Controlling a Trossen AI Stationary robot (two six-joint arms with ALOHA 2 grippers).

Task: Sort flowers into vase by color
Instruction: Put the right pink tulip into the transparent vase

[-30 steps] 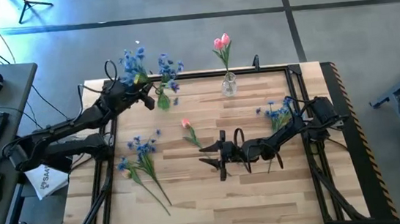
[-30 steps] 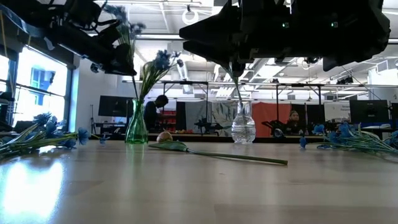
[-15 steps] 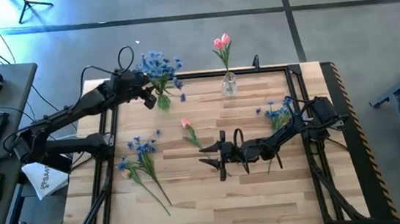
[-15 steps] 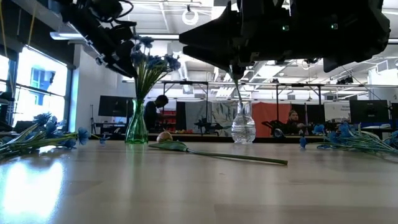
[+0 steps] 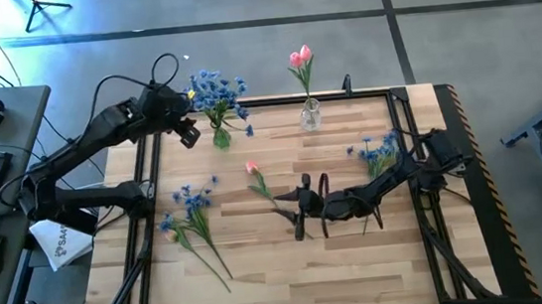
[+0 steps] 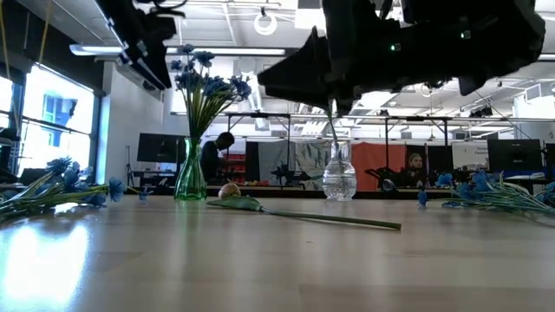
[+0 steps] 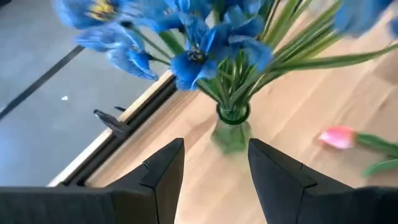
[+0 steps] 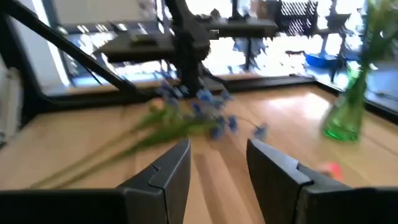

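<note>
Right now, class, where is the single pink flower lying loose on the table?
In the high view the pink flower lies flat near the table's middle, between the green vase at the far left edge and the right gripper.

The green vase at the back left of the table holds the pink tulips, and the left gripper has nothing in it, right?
Not quite. The green vase holds a bunch of blue flowers, as the high view shows; the pink tulips stand in the clear vase. The rest holds: the left gripper is open with nothing between its fingers.
</note>
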